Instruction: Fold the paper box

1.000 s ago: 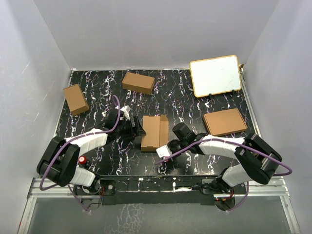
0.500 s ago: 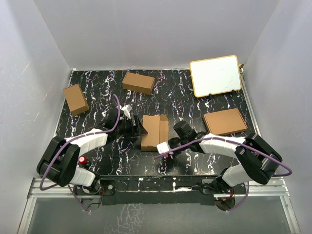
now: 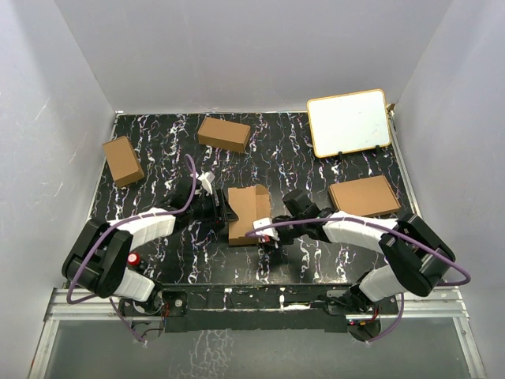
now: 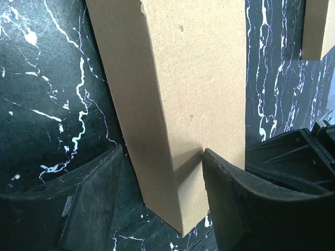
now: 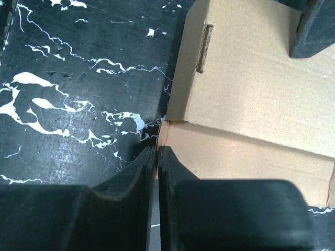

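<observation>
Paper box (image 3: 248, 212) lay flat mid-desk (image 3: 158, 158), between the two arms. It was a slim oblong carton with a narrower panel or flap along its right side.

Left gripper (image 3: 223, 208): the jaws were partly open and straddled the left long edge, with one finger over the cardboard and the other beside it in the wrist view. Judged to be closing on that edge.

Right gripper (image 3: 271, 234): the fingers (image 5: 131, 178) were drawn nearly together, leaving only a sliver of gap. The tips sat at the corner where the side panel meets the main body. Could not tell whether a thin edge of board was caught between them.

Handling notes (judgement):
- Light, thin corrugated board. Each panel looked stiff, but the carton would hinge freely at the creases.
- The matte brown face should give fair friction to the pads.
- The hollow section would crush or skew under a hard squeeze across its width, so moderate force only.
- Free flaps would crease or tear if pulled off-axis.

Best holds: pin the body across its short width near a crease. Take flaps by the free edge, close to a corner, and rotate them about the fold line.

Risk: the light carton could slide on the smooth desk if it was pushed without being pinned.
</observation>
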Available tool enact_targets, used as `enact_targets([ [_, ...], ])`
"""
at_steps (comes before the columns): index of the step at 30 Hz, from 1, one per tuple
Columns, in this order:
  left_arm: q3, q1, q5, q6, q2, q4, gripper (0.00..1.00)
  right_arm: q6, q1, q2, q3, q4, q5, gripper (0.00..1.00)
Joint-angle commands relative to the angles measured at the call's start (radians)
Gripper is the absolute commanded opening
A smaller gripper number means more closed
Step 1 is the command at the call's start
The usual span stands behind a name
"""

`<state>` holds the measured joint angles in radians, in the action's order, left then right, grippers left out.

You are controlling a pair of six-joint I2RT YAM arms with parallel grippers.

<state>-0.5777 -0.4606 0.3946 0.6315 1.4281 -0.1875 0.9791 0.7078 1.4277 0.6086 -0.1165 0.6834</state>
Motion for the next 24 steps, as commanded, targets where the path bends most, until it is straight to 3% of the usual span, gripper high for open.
enact_targets([
  [1, -0.008, -0.006, 0.002, -0.040, 0.013, 0.045, 0.59, -0.063, -0.011, 0.020, 0.061, -0.005, 0.033, 0.11],
  [24, -0.033, -0.006, 0.049, -0.036, 0.039, 0.039, 0.58, -0.267, -0.024, 0.056, 0.129, 0.025, 0.055, 0.08],
])
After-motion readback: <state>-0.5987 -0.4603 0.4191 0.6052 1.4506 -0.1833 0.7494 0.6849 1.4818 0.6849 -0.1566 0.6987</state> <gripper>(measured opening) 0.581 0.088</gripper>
